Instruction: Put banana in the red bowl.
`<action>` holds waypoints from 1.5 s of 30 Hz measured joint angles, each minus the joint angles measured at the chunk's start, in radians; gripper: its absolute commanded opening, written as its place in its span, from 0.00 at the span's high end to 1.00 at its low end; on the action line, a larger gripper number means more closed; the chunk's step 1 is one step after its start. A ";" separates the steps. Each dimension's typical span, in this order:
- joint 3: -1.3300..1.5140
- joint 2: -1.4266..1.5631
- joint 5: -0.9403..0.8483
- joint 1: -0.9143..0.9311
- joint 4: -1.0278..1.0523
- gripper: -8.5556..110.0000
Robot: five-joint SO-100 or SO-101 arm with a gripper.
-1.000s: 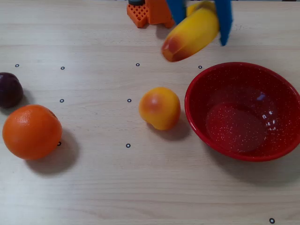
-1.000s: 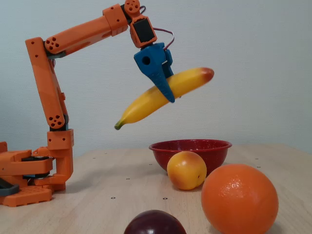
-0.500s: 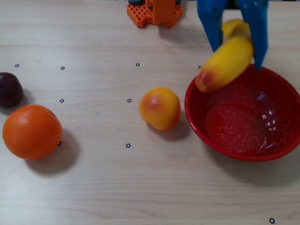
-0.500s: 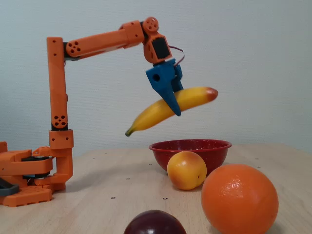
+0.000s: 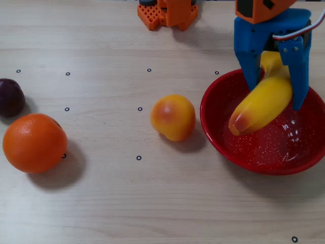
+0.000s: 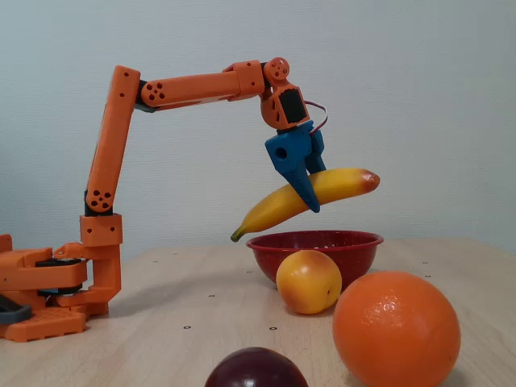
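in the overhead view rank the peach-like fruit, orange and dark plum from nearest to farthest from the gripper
Gripper holds the banana over the red bowl, at right.
1. Peach-like fruit, just left of the bowl.
2. Orange, far left.
3. Dark plum, at the left edge.

Orange printed arm (image 6: pixel 121 129) on an orange base (image 6: pixel 40 294); blue two-finger gripper (image 5: pixel 274 99), thin wire apparently white.

The arm (image 6: pixel 193 81) reaches farther out from its base than a second ago, carrying the banana (image 5: pixel 261 104) from beside the red bowl (image 5: pixel 218 137) to above its basin. In the fixed view the banana (image 6: pixel 310 203) hangs lower, just above the rim.
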 measured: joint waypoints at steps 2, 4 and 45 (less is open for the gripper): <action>-0.043 -0.034 0.028 -0.002 -0.003 0.93; -0.089 -0.091 0.051 -0.009 -0.026 0.93; -0.101 -0.262 -0.115 -0.017 -0.092 0.80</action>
